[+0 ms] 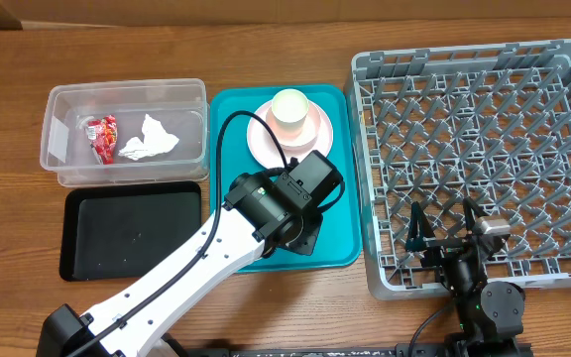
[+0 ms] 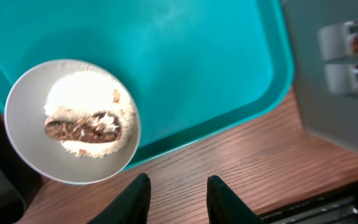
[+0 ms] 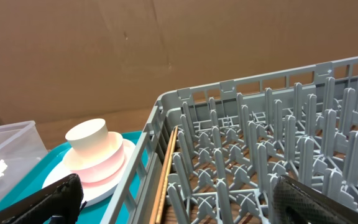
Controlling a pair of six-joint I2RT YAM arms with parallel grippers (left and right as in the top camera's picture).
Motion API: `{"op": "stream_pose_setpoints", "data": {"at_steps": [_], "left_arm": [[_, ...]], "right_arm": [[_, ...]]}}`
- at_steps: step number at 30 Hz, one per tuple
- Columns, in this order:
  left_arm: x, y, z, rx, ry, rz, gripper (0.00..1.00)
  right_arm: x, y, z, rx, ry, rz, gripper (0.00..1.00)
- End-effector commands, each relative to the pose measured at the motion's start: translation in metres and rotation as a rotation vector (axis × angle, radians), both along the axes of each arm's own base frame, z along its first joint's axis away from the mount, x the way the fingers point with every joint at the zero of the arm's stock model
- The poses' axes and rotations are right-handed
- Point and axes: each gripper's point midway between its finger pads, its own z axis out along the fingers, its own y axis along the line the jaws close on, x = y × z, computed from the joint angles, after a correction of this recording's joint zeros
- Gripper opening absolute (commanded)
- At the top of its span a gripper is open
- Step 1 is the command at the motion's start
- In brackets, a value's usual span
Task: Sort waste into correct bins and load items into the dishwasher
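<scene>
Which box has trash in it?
The clear plastic tub: it holds a red wrapper and a white napkin. The black tray beside it holds nothing.

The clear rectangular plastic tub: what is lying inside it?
Inside the clear rectangular plastic tub lie a small red snack wrapper and a crumpled white napkin, side by side. Anything under the napkin is covered.

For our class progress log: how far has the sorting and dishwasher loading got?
Done: the red wrapper and napkin lie in the clear tub. In hand: the left jaws hang open near the grey-white bowl holding rice and a brown lump. Left: bin that food, then rack the plate, pink bowl, cup and this bowl; the dish rack holds no dishes yet.
</scene>
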Motion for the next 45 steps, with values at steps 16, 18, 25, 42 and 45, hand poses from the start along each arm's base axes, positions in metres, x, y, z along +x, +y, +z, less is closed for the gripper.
{"op": "stream_pose_setpoints", "data": {"at_steps": [16, 18, 25, 42, 45], "left_arm": [[0.037, -0.005, 0.003, -0.004, -0.171, 0.071, 0.37], [0.039, -0.007, 0.004, -0.014, -0.18, 0.072, 0.38], [0.041, -0.008, 0.005, -0.018, -0.189, 0.069, 0.38], [0.047, -0.009, 0.007, -0.017, -0.219, 0.078, 0.43], [0.047, -0.009, 0.007, -0.017, -0.219, 0.078, 0.44]], "right_arm": [[0.0, 0.0, -0.001, 0.002, -0.008, -0.002, 1.0], [0.0, 0.0, -0.001, 0.002, -0.008, -0.002, 1.0], [0.0, 0.0, -0.001, 0.002, -0.008, -0.002, 1.0], [0.0, 0.0, -0.001, 0.002, -0.008, -0.002, 1.0], [0.0, 0.0, -0.001, 0.002, -0.008, -0.001, 1.0]]}}
